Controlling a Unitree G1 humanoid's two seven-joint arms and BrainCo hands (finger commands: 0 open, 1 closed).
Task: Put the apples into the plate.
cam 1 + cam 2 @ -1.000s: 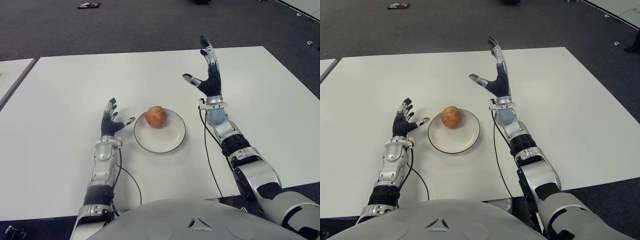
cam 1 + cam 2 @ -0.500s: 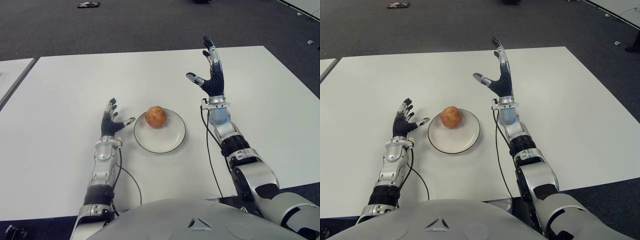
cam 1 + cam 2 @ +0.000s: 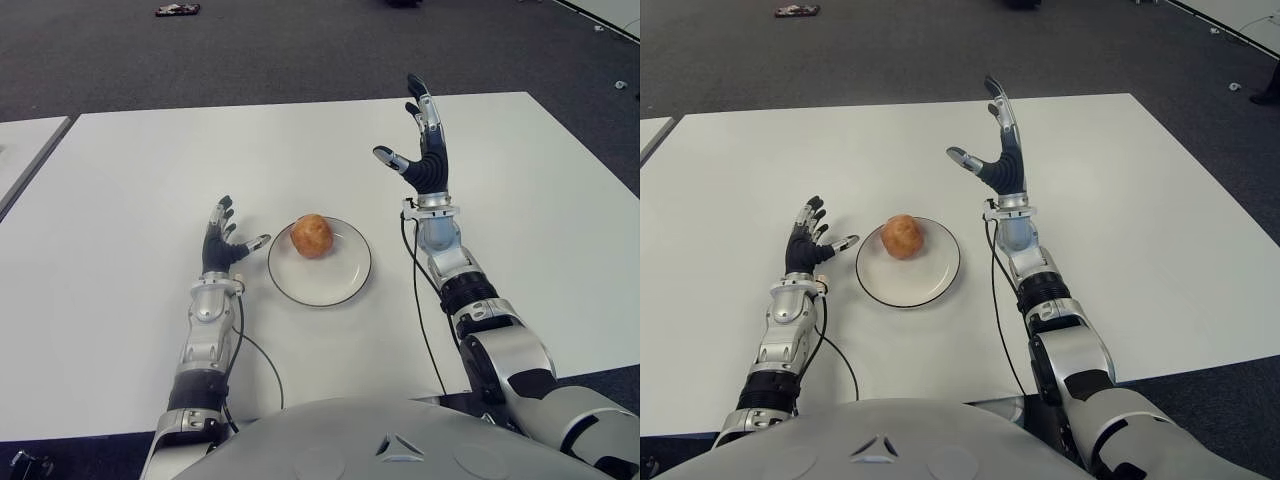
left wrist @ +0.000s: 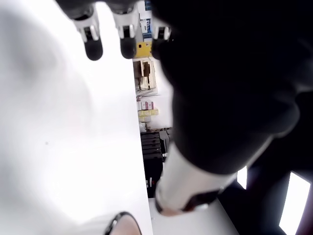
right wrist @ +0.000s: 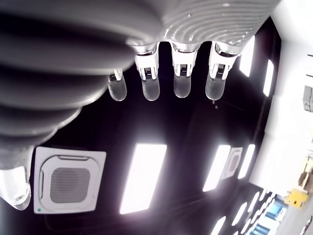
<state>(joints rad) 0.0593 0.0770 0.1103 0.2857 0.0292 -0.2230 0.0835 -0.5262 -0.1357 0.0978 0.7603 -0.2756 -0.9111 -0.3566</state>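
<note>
A round, reddish-yellow apple [image 3: 311, 234] sits inside the flat white plate [image 3: 340, 285], near its far left edge. It is ball-shaped, so no way it points can be told. The smooth white worktop [image 3: 120, 180] has lots of bare room all around. The left hand [image 3: 222, 243] is just left of the plate, fingers spread, holding nothing. The right hand [image 3: 421, 150] is up in the air, open too.

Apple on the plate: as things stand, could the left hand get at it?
Probably yes. The left hand shows open just left of the plate, with only bare table and the low rim between it and the apple. The right hand is raised, away to the right.
</note>
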